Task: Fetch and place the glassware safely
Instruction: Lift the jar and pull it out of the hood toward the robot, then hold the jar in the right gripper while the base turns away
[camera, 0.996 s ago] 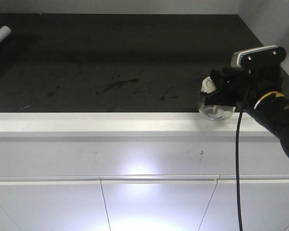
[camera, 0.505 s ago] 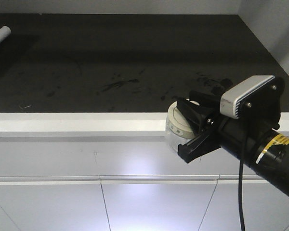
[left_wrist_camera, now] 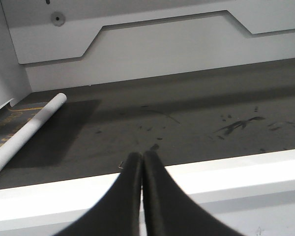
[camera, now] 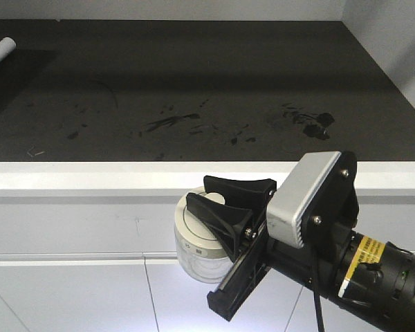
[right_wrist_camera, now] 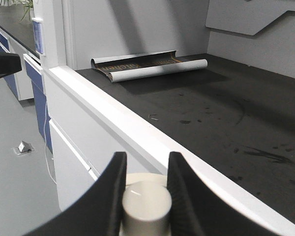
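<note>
right gripper [camera: 199, 192] clenched on jar [camera: 194, 254], fingers either side of its lid knob [right_wrist_camera: 146, 206], jar at 6 o'clock in the front view, seemingly below the counter [camera: 90, 176] edge, left gripper [left_wrist_camera: 141, 156] pinched closed on nothing, white roll [left_wrist_camera: 27, 130] at its 9 o'clock

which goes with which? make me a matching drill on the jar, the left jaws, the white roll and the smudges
Things:
1. glass jar
2. left jaws
3. white roll
4. dark smudges

States or places:
A. shut, empty
B. lying at the far left of the black worktop
C. clamped in the right jaws, off the worktop
D. scattered across the worktop

Pairs: 1-C, 2-A, 3-B, 4-D
</note>
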Tool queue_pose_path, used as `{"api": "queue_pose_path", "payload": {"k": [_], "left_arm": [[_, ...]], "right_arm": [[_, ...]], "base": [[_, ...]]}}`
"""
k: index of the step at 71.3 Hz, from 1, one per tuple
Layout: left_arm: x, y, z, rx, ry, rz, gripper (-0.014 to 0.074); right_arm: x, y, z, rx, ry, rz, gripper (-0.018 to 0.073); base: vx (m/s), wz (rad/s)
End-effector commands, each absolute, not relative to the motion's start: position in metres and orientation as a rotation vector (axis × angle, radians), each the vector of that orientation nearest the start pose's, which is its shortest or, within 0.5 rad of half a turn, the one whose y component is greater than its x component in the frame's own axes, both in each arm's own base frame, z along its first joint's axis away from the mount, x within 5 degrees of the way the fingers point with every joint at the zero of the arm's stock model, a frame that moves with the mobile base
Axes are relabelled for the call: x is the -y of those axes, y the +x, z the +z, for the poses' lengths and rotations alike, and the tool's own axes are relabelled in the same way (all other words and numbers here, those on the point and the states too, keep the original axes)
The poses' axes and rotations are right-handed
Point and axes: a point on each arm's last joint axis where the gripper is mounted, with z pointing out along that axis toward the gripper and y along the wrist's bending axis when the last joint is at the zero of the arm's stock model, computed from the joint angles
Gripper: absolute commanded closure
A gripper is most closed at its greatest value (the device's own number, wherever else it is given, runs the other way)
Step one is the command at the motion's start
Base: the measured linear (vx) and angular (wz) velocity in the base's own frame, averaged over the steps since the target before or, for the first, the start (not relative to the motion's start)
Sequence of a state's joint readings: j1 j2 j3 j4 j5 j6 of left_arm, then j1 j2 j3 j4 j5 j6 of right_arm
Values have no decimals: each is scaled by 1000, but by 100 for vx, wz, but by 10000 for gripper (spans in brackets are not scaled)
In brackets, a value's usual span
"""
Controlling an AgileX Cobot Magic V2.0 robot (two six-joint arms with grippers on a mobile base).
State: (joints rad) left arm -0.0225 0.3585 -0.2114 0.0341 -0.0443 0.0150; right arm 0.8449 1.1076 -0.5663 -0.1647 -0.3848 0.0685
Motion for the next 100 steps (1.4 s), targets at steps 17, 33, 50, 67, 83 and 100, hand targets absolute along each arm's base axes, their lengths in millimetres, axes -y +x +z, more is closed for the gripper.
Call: {"api": "queue_pose_path", "payload": {"k": [17,33,50,67,83,100], "left_arm": [[3,92,280,-1489,45,3,603],[3,92,280,-1489,45,3,603],[3,92,280,-1489,45,3,603],[3,92,280,-1489,45,3,603],[3,92,280,-1489,45,3,603],[3,92,280,-1489,45,3,603]], "right_arm": [[-178,149,321,-1334,-737,669,563],[-178,149,321,-1335,-738,669,563],[-178,149,321,-1335,-738,669,563],[-178,149,321,-1335,-738,668,563],[-178,149,321,-1337,-738,668,563],[-178,149,321,-1337,-738,668,563]], "base": [[0,0],[0,0],[0,0],[0,0],[0,0],[-1,8]]}}
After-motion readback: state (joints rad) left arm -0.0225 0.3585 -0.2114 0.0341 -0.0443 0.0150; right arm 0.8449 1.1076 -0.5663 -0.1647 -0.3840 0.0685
